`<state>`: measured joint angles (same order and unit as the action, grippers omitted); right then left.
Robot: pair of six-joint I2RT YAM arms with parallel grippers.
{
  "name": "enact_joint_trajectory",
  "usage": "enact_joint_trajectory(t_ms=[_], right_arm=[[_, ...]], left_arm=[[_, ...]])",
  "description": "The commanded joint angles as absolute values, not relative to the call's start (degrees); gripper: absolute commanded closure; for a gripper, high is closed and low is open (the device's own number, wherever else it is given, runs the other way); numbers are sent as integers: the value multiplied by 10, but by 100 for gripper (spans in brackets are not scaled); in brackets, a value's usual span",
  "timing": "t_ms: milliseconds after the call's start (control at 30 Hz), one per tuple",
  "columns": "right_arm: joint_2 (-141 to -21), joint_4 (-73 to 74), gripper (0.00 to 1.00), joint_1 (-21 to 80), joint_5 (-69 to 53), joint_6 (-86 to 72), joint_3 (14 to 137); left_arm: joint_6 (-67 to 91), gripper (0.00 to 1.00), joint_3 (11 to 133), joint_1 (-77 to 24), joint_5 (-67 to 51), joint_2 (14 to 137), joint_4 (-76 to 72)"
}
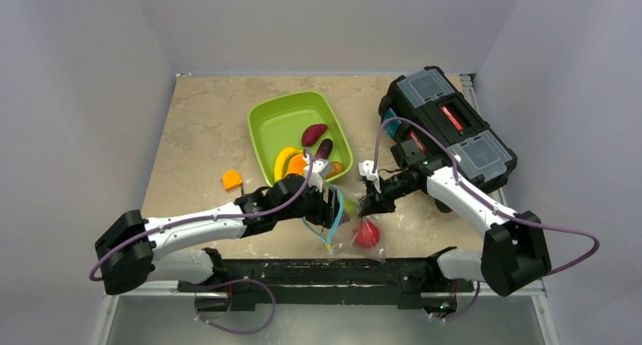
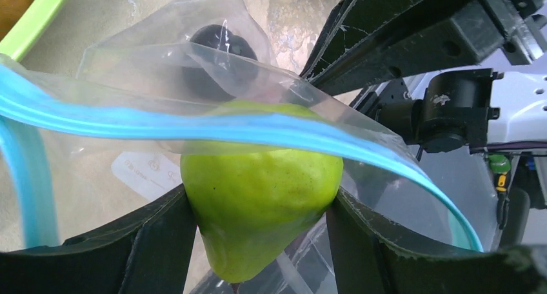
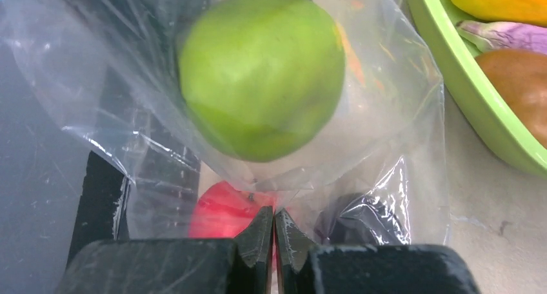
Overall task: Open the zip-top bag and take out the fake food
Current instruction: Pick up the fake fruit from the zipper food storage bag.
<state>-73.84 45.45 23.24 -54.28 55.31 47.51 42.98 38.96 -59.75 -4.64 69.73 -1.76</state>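
Beside green tray (image 1: pixel 282 124), zip-top bag (image 3: pixel 400 113) open. Left gripper (image 2: pixel 258 202) jaws clamp green pear (image 2: pixel 258 178) at bag mouth; right gripper (image 3: pixel 274 224) jaws pinch bag film. Several fake food pieces (image 1: pixel 286 162) already in tray; red apple (image 1: pixel 366 234) and dark piece (image 2: pixel 216 49) remain inside.

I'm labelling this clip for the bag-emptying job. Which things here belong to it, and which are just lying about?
Job: zip-top bag, pinched by right gripper; green pear in left gripper; red apple and dark piece inside the bag; green tray holding banana and other pieces.
Lying about: black toolbox; small orange block.
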Motion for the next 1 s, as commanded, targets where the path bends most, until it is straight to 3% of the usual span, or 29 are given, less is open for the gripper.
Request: enact_joint_trajectory(t_ms=[0, 633, 967], right_arm=[[-709, 413, 100, 234, -522, 520, 467], [-648, 368, 100, 202, -497, 503, 429], [-625, 343, 100, 180, -493, 483, 415]], left_arm=[[452, 100, 373, -590, -20, 654, -59], [647, 100, 300, -474, -16, 512, -84], [631, 100, 389, -330, -35, 538, 54]])
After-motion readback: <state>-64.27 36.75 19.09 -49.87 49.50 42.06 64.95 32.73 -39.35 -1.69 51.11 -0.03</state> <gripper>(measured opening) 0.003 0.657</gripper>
